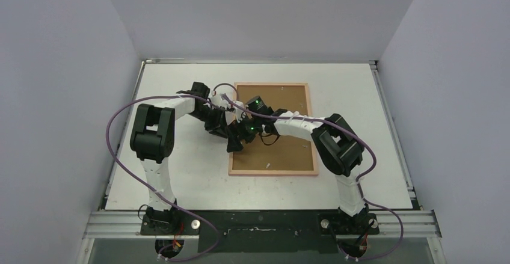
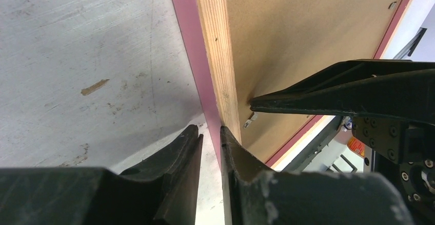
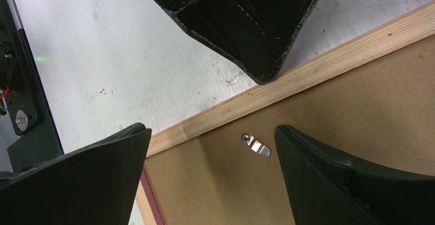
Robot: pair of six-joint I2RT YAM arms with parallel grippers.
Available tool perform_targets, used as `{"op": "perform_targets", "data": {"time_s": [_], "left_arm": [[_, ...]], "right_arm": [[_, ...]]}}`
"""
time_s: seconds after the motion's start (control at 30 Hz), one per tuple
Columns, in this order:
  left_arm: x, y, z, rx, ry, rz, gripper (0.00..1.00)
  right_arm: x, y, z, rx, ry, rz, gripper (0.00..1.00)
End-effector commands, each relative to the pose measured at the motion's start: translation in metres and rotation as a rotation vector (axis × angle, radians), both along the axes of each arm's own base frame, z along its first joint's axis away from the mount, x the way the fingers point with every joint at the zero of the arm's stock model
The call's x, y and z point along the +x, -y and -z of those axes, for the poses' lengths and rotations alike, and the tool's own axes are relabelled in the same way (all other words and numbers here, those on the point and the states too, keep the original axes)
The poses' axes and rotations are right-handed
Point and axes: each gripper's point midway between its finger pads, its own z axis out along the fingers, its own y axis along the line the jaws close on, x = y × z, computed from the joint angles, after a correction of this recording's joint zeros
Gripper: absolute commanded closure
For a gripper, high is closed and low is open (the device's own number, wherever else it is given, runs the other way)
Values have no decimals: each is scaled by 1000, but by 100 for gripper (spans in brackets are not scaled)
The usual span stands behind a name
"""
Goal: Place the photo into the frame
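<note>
1. Top view: the frame [image 1: 273, 171] is lying face down on the white tabletop [image 1: 204, 186], a bit right of centre. It has a thin pale wood rim around a flat brown hardboard back [image 1: 294, 98]. The left arm [image 1: 153, 138] and right arm [image 1: 337, 147] both bend in over its left side.
2. Left wrist: the left fingers [image 2: 174, 163], black and scuffed, are nearly together with just a thin slit between them. The frame's pink side and grainy rim run straight into that slit, but I can't tell if it's actually clamped. One of the right fingers [image 2: 333, 89] ends in a tapered tip at the hardboard, just beside a little metal clip [image 2: 249, 120].
3. Right wrist: the right fingers are spread wide over the frame's corner area and hold nothing, with the clip lying between them. The left fingers' pointed tip meets the rim's outer edge.
</note>
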Motion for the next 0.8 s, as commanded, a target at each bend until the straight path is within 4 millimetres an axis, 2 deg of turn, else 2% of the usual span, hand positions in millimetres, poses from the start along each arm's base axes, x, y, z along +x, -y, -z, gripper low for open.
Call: {"op": "perform_targets", "data": {"time_s": [0.0,0.2,0.57,0.77], "left_arm": [[11,10,1,-6,55,22,82],[9,10,4,12,58,27,84],[10,7,9,41,58,27,86],[10,4,11,58,61,28,87]], "right_arm": [[-14,2,-2,0,18,-13,2],[-23,4,-4,-7,20,3,2],[-28,10,-17,3,23,23,2],[-32,16,-18,-9,20,27,2]]}}
